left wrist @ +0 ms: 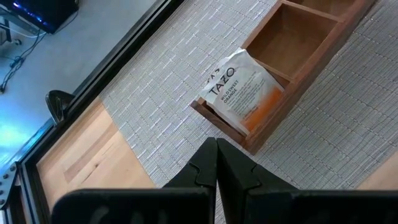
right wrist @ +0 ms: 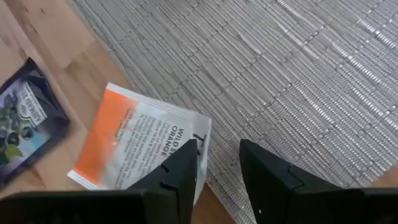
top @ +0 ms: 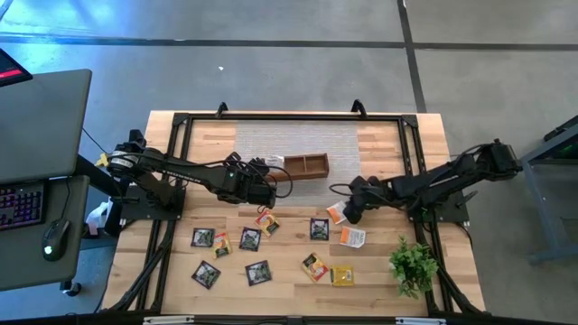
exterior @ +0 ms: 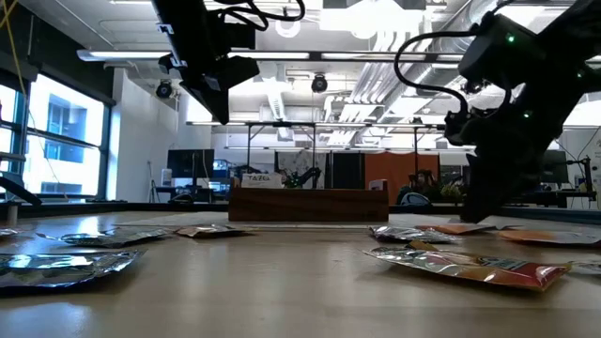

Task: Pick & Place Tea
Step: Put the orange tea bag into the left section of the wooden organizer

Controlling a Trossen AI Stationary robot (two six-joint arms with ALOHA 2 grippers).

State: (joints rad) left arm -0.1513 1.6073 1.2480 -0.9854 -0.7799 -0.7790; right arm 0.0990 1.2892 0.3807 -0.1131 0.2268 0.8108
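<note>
Overhead, high view: left gripper (top: pixel 271 192) hangs just short of the wooden tray (top: pixel 305 166), fingers pressed together, nothing held. Right gripper (top: pixel 348 213) sits low over a white-orange sachet (top: pixel 337 213) at the edge of the grey mat (top: pixel 298 142); other sachets lie scattered on the bare wood toward the front, plus a small plant (top: pixel 414 264) at the front right.

Low view: tray stands mid-table w/ loose sachets in front; right gripper is down near the table, probably for a pick.

Left wrist view: one sachet (left wrist: pixel 244 92) leans tilted in the tray's end compartment, likely just dropped there.

Right wrist view: fingers part-open, narrow gap, straddling the sachet's corner, not clamped yet. A dark sachet (right wrist: pixel 25 121) lies nearby, clear of the approach.
</note>
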